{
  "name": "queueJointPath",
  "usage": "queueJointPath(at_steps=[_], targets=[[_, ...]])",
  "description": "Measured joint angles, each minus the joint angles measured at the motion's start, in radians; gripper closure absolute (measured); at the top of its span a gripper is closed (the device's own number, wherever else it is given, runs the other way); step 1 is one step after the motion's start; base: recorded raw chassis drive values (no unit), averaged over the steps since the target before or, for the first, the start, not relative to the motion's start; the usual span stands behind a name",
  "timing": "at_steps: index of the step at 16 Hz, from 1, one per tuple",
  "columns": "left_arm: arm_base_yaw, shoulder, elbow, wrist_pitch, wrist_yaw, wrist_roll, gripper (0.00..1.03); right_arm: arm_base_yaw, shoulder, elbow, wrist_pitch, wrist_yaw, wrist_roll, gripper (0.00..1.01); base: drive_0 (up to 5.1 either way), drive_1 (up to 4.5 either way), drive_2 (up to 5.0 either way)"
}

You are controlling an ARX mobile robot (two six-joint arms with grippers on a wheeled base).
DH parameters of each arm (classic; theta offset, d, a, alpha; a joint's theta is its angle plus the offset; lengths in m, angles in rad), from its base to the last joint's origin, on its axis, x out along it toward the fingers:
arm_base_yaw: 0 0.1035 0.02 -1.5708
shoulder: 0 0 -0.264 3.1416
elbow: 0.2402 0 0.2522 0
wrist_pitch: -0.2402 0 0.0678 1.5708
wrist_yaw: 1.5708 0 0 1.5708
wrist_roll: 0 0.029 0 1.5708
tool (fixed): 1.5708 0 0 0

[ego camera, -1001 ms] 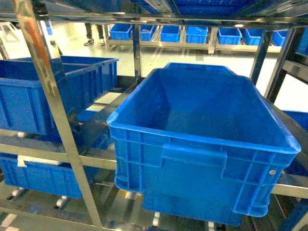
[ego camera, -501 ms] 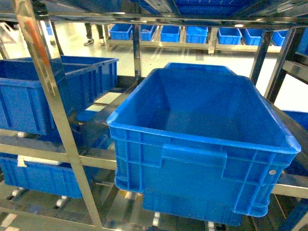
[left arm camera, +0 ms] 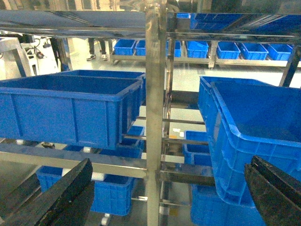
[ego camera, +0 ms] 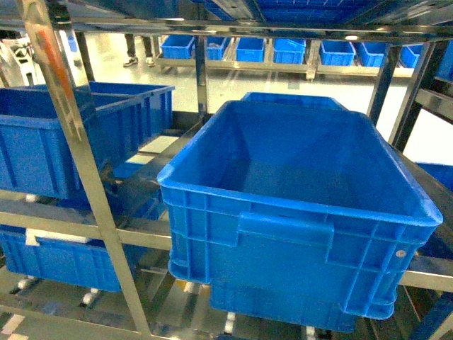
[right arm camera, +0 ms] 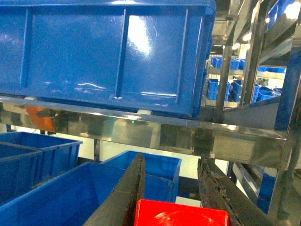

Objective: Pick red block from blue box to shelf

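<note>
The red block [right arm camera: 181, 219] sits at the bottom of the right wrist view, held between the two dark fingers of my right gripper [right arm camera: 171, 158], which is shut on it. The steel shelf [ego camera: 71, 127] fills the head view, and one of its rails [right arm camera: 155, 132] runs just above and ahead of the block. My left gripper [left arm camera: 170, 162] is open, with nothing between its fingers [left arm camera: 61, 197], and faces a shelf upright [left arm camera: 154, 117]. The blue box is in view. Neither gripper shows in the head view.
A large bright blue crate [ego camera: 297, 212] sits on the shelf tier ahead, with another crate [ego camera: 42, 134] to its left. An upper crate [right arm camera: 103, 52] hangs over the right gripper, and lower crates [right arm camera: 56, 197] lie below it. More crates line the far wall [ego camera: 290, 49].
</note>
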Motion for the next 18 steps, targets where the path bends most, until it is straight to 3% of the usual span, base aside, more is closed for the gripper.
queueJointPath(at_steps=[18], targets=[[0.000,0.000,0.000,0.000,0.000,0.000,0.05,-0.007,0.001,0.000,0.002,-0.006,0.002,0.73,0.0,0.00,0.0]])
